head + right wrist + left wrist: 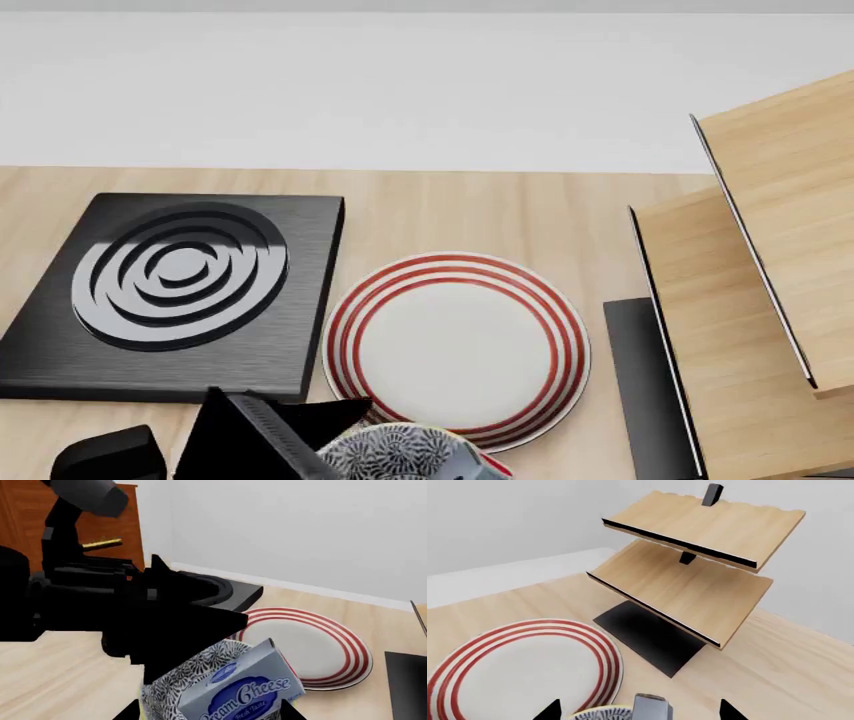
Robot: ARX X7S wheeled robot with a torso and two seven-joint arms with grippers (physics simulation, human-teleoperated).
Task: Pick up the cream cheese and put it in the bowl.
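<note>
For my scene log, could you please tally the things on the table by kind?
Plates: 1, red-ringed plate
Bowls: 1, patterned bowl
Food boxes: 1, cream cheese
Stove burners: 1, black burner
Racks: 1, wooden two-shelf rack
Total: 5

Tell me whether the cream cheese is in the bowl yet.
Partly: the cream cheese sits tilted over the bowl, sticking up above its rim. Whether it is released, cannot tell.

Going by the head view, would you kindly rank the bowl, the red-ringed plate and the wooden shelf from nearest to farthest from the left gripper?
1. Bowl: right beside the left gripper, at the bottom edge.
2. Red-ringed plate: just behind the bowl, mid-table.
3. Wooden shelf: farthest, along the right side.
</note>
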